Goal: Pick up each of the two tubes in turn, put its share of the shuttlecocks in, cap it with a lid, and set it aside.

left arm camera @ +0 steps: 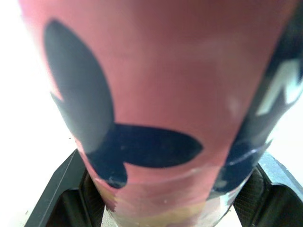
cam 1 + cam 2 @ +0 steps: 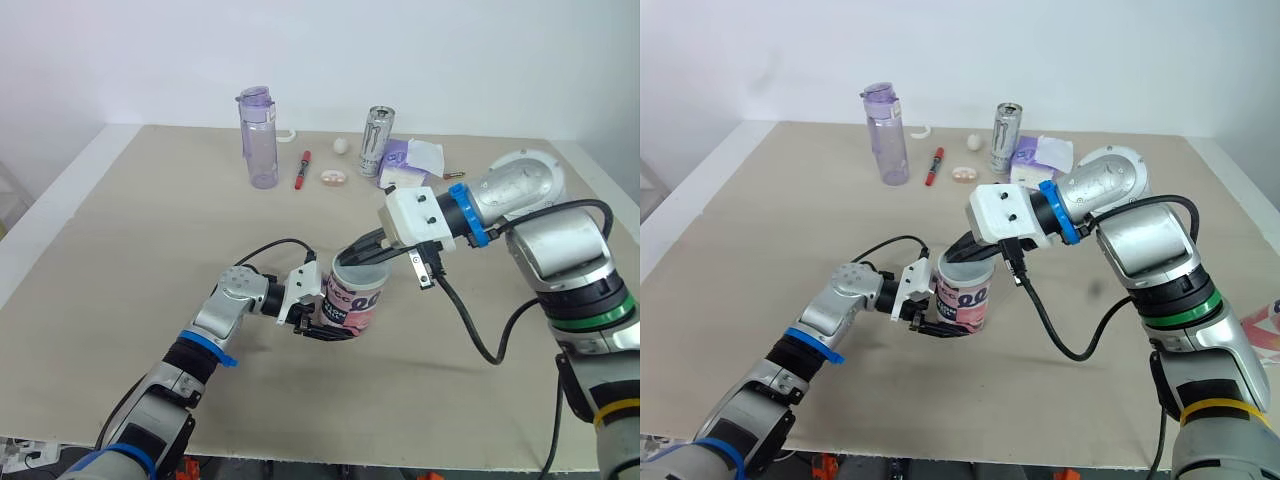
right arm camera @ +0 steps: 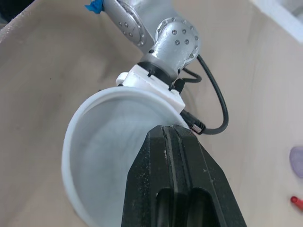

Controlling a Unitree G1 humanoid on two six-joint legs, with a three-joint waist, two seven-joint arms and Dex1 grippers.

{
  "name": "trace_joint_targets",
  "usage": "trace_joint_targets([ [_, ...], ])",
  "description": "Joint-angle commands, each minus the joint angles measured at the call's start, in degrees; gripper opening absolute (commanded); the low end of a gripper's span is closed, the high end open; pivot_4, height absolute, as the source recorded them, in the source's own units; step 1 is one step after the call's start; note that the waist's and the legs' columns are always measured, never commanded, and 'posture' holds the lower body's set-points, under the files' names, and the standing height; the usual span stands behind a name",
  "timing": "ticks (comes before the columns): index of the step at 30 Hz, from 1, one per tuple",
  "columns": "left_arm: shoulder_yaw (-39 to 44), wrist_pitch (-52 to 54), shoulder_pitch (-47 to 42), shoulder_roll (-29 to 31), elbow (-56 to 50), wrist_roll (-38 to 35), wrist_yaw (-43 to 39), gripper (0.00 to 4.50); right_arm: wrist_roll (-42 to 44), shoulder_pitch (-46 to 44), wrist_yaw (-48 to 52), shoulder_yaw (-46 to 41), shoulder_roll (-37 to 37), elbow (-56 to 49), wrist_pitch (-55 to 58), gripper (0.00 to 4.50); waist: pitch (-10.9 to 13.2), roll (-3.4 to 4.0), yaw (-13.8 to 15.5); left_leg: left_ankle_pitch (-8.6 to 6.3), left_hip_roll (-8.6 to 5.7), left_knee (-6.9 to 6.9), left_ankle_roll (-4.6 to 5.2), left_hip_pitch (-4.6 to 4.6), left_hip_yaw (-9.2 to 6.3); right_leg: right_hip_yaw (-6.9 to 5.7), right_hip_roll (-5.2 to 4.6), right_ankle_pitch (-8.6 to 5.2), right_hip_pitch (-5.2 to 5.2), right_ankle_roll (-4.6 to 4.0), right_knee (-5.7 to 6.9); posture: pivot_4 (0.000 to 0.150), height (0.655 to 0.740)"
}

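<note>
Our left gripper [image 2: 322, 326] hugs the pink tube [image 2: 353, 301] with dark blue shapes, and our right gripper [image 2: 346, 259] is pinched closed at its white top.

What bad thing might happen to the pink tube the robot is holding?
1. The right end effector, fingers shut, sits on the white lid of the pink and dark-blue printed tube. A push on the rim might tilt the tube.
2. The left end effector clamps only the tube's lower part, so the tube may slip or twist in that hold.
</note>
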Motion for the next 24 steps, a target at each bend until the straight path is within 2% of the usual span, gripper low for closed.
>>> trace_joint_targets([
  [1, -1.77, 1.72, 1.9, 0.96, 1.63, 2.02, 0.3, 3.06, -0.24, 2.54, 0.58, 0.66, 0.33, -0.27, -1.14, 0.12, -0.07, -0.1, 0.0, 0.0, 0.0, -0.01, 0.0, 0.0, 0.0, -0.01, 0.0, -0.01, 0.01, -0.01, 0.0, 0.15, 0.74],
  [10, -1.81, 1.89, 2.06, 0.95, 1.35, 1.97, 0.41, 3.06, 0.78, 2.07, 2.72, 0.33, -1.13, -2.61, 3.31, 0.12, -0.16, -0.19, 0.02, 0.0, 0.0, -0.02, 0.0, 0.02, -0.02, -0.01, -0.01, -0.03, 0.04, -0.05, 0.0, 0.15, 0.74],
  [16, -1.87, 1.91, 2.23, 0.92, 1.21, 1.88, 0.45, 3.06, 2.59, -0.48, 8.25, 0.4, -6.87, -5.05, 8.98, 0.12, -0.16, -0.2, 0.02, -0.01, -0.03, -0.1, -0.01, 0.0, -0.03, -0.01, -0.05, -0.07, 0.0, -0.14, 0.0, 0.15, 0.74],
  [24, -2.01, 2.19, 2.43, 0.94, 0.91, 1.79, 0.48, 3.06, 6.03, -3.11, 8.65, 3.48, -12.25, -6.99, 12.58, 0.12, -0.16, -0.2, 0.05, -0.03, -0.02, -0.18, -0.04, -0.01, -0.07, -0.04, -0.04, -0.16, -0.02, -0.28, 0.0, 0.15, 0.74],
])
